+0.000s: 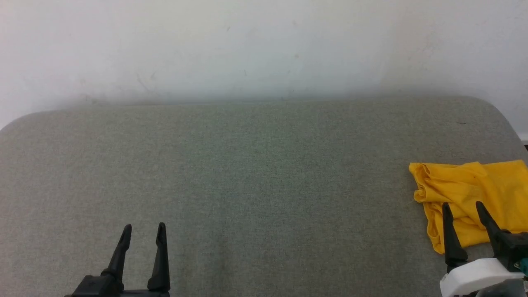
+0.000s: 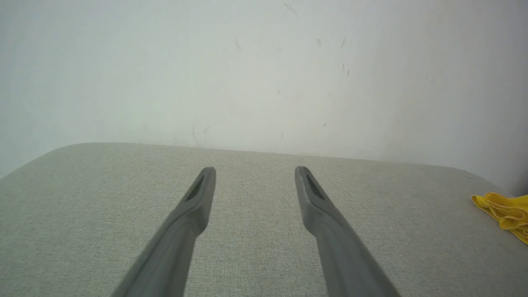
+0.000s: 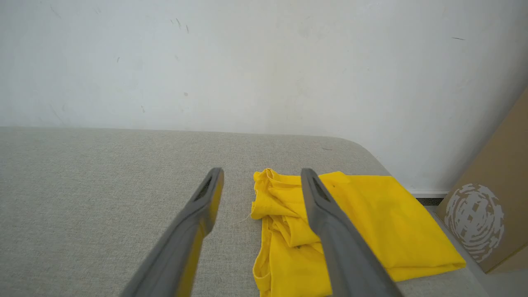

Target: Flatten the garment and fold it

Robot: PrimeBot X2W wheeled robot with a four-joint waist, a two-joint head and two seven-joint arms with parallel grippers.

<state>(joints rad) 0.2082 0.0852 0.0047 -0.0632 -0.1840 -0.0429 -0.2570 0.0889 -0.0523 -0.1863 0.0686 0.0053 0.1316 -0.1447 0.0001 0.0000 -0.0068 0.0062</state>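
You have not started yet, it seems. The garment (image 1: 474, 194) lies bunched up at the right end of the counter (image 1: 255, 173). Your right end effector (image 1: 462, 203) is by it, fingers apart and empty. Your left end effector (image 1: 144, 225) is apart too, well away. Flattening and folding are both left.

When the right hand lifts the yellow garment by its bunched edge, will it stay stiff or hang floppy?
Probably floppy: the garment shows soft bunched folds, so it would likely sag from the right hand. It lies thin, so likely light. Pushed, it may wrinkle rather than slide on the woven grey surface.
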